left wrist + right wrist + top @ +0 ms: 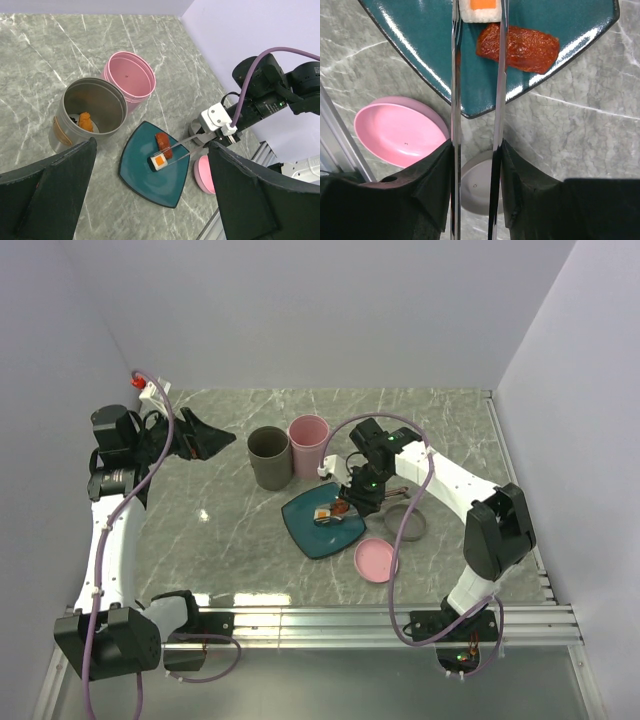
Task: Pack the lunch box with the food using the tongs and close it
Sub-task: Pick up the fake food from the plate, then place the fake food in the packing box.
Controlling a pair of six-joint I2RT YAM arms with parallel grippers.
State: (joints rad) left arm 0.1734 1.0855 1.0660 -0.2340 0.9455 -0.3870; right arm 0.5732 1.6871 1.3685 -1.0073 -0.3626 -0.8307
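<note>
My right gripper (362, 490) (476, 150) is shut on the silver tongs (455, 100) (186, 142), one arm against each finger. The tong tips straddle the white-and-orange block (480, 10) (159, 161) on the teal plate (310, 535), close against its two sides. The red-brown sausage (520, 47) (163, 141) lies beside the block on the plate. The grey lunch box tub (67, 125) holds the orange nugget (86, 121) and a dark piece. The pink tub (130, 75) beside it looks empty. My left gripper (205, 438) (152, 145) hangs open, high at the back left.
A pink lid (375, 559) (400, 130) lies on the table near the plate's front corner. A grey lid (407, 521) (477, 185) lies to the plate's right, under my right wrist. A metal rail runs along the table's near edge.
</note>
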